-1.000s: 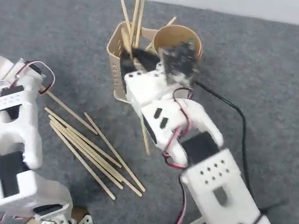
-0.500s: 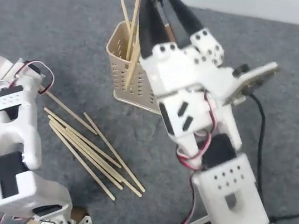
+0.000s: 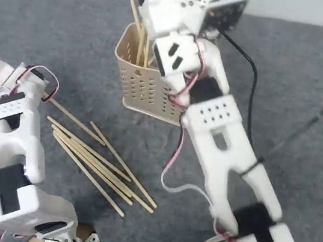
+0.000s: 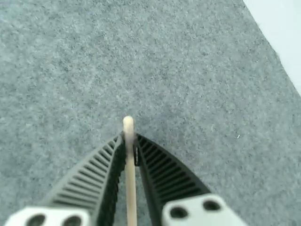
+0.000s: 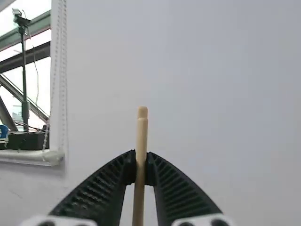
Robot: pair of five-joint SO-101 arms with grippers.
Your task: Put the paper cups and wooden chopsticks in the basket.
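Note:
My left gripper [image 4: 128, 141] is shut on a wooden chopstick [image 4: 128, 126] just above the grey carpet, with the stick's tip poking past the fingertips. In the high view the left arm [image 3: 13, 117] lies along the left side, and one chopstick [image 3: 79, 123] comes out from under it. My right gripper [image 5: 140, 162] points up at a white wall, shut on another chopstick [image 5: 142, 123]. The right arm [image 3: 210, 122] rises over the beige basket [image 3: 139, 84], which holds upright chopsticks [image 3: 140, 29]. The arm hides the basket's right part.
Several loose chopsticks [image 3: 102, 170] lie fanned on the carpet between the two arm bases, in front of the basket. A black cable [image 3: 250, 79] runs along the right arm. Open carpet lies to the right and at the far left.
The right arm has risen from the basket's rim, its gripper swinging up to the high view's top edge with a chopstick in it. The left arm has not moved.

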